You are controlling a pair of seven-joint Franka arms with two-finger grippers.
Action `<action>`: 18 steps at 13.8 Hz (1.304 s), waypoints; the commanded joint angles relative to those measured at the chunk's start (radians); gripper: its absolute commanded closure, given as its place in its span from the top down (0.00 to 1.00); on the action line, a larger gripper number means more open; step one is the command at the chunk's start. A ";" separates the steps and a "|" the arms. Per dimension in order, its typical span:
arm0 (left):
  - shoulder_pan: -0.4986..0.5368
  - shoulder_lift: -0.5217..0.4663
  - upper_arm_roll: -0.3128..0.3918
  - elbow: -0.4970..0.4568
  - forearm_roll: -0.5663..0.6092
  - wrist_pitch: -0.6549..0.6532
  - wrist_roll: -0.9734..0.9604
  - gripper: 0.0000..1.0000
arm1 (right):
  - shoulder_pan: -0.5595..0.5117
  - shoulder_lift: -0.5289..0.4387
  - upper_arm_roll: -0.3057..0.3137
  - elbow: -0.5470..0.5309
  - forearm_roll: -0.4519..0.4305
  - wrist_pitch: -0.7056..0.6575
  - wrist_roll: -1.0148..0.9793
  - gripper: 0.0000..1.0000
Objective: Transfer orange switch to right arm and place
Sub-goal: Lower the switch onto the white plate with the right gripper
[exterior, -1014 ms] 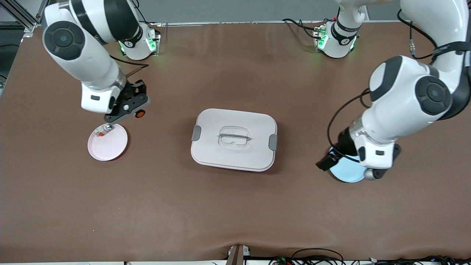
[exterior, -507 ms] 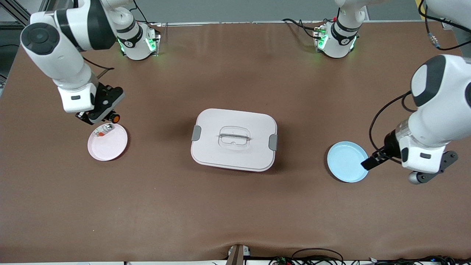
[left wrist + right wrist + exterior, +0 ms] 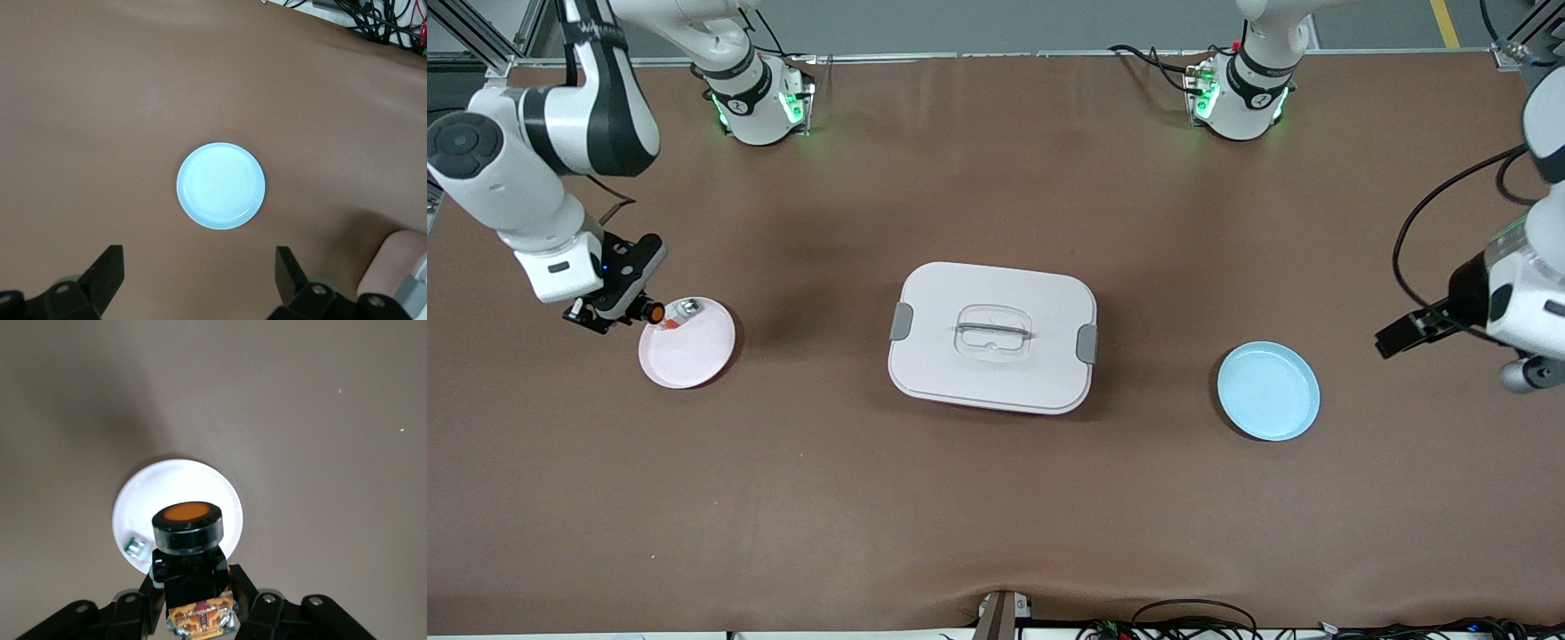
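Observation:
The orange switch (image 3: 653, 312) is a stubby black cylinder with a round orange button end. My right gripper (image 3: 618, 308) is shut on it and holds it above the rim of a pink plate (image 3: 694, 356), on the side toward the right arm's end. In the right wrist view the switch (image 3: 187, 525) sits between the jaws of the right gripper (image 3: 193, 597), with the plate (image 3: 143, 493) below. My left gripper (image 3: 1403, 336) is open and empty, in the air toward the left arm's end of the table. In the left wrist view the left gripper (image 3: 198, 280) is wide open.
A small silver-and-clear part with a red bit (image 3: 684, 310) lies on the pink plate and shows in the right wrist view (image 3: 135, 548). A white lidded container (image 3: 992, 336) sits mid-table. An empty light blue plate (image 3: 1268, 390) lies near the left gripper and shows in the left wrist view (image 3: 221, 185).
My right gripper moved with the switch toward the right arm's end of the table, to the pink plate's rim. My left gripper drew away from over the blue plate toward the left arm's end.

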 commanded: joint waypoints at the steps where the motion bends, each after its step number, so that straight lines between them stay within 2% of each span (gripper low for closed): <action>1: -0.086 -0.110 0.121 -0.061 -0.044 -0.062 0.120 1.00 | -0.053 0.094 0.018 0.008 -0.012 0.073 -0.072 0.00; 3: -0.189 -0.178 0.270 -0.109 -0.121 -0.093 0.200 1.00 | -0.060 0.145 0.020 0.010 -0.011 0.104 -0.073 0.00; 6: -0.240 -0.277 0.346 -0.208 -0.174 -0.091 0.262 1.00 | -0.060 0.200 0.020 0.013 -0.009 0.111 -0.075 0.00; 8: -0.265 -0.317 0.352 -0.259 -0.174 -0.091 0.260 1.00 | -0.064 0.251 0.021 0.017 -0.003 0.127 -0.075 0.00; 18: -0.260 -0.311 0.340 -0.258 -0.174 -0.088 0.257 1.00 | -0.096 0.380 0.024 0.037 -0.002 0.226 -0.145 0.00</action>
